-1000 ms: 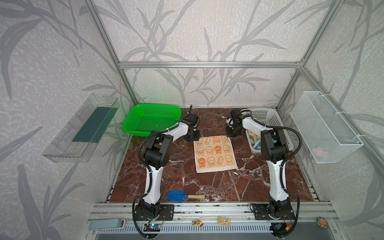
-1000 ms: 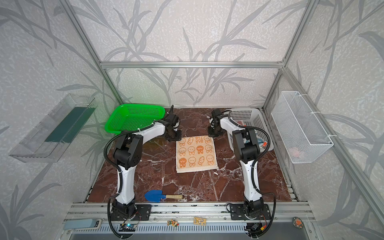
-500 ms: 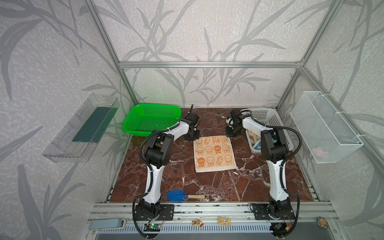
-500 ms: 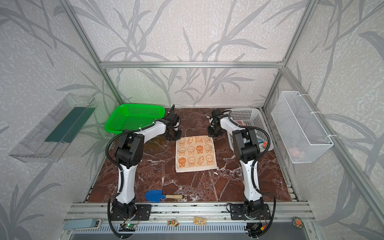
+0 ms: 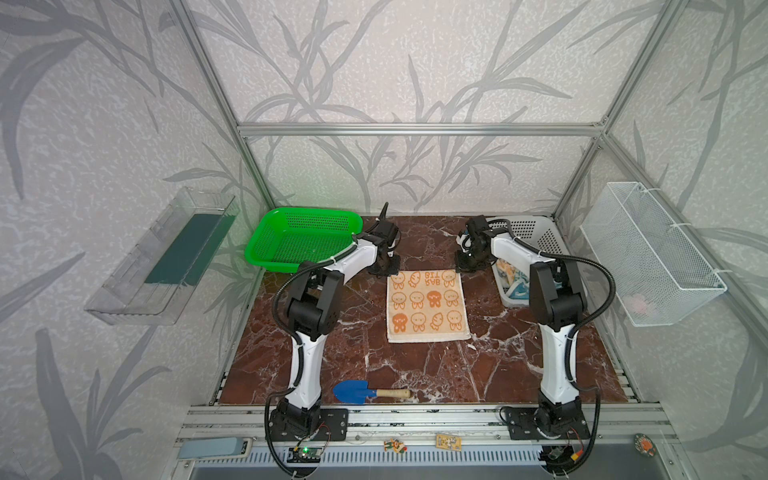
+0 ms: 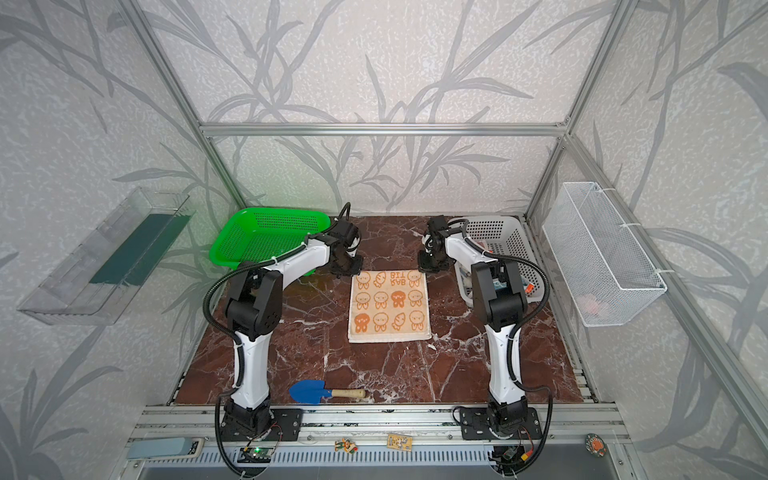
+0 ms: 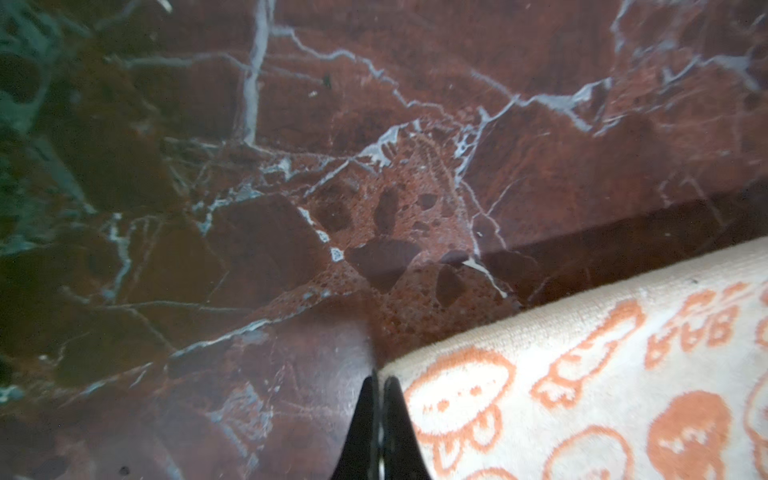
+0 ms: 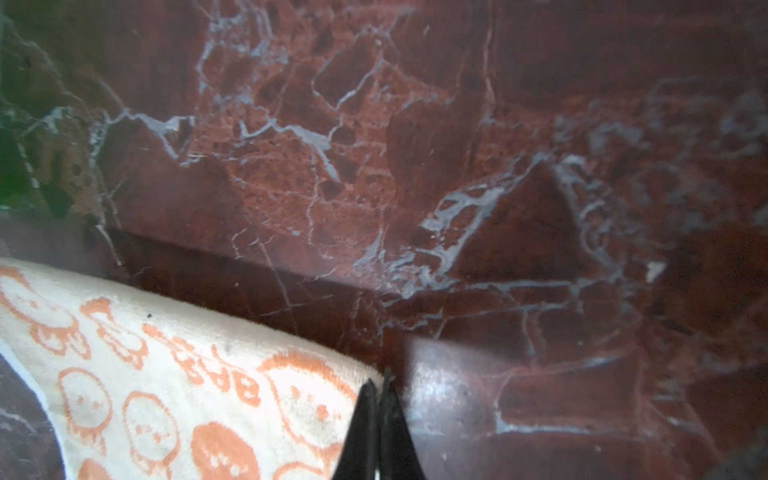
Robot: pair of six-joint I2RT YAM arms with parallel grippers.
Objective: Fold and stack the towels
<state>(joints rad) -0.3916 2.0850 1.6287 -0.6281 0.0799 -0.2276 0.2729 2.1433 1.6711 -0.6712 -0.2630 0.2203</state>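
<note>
A cream towel with orange bunny faces (image 5: 426, 305) (image 6: 388, 305) lies flat in the middle of the marble table. My left gripper (image 5: 384, 270) (image 6: 347, 270) is down at its far left corner. In the left wrist view the left gripper (image 7: 379, 380) is shut, pinching that corner of the towel (image 7: 582, 395). My right gripper (image 5: 467, 266) (image 6: 430, 266) is at the far right corner. The right wrist view shows the right gripper (image 8: 379, 382) shut on the towel (image 8: 166, 395) there. Crumpled cloth with blue and orange marks (image 5: 513, 282) lies in the white basket.
A green basket (image 5: 303, 239) stands at the back left and a white basket (image 5: 536, 237) at the back right. A blue toy shovel (image 5: 365, 392) lies near the front edge. A wire basket (image 5: 648, 253) and a clear shelf (image 5: 166, 257) hang on the side walls.
My left gripper has closed on the towel's far left corner. The right gripper has stayed shut at the far right corner, and the towel has shifted slightly.
</note>
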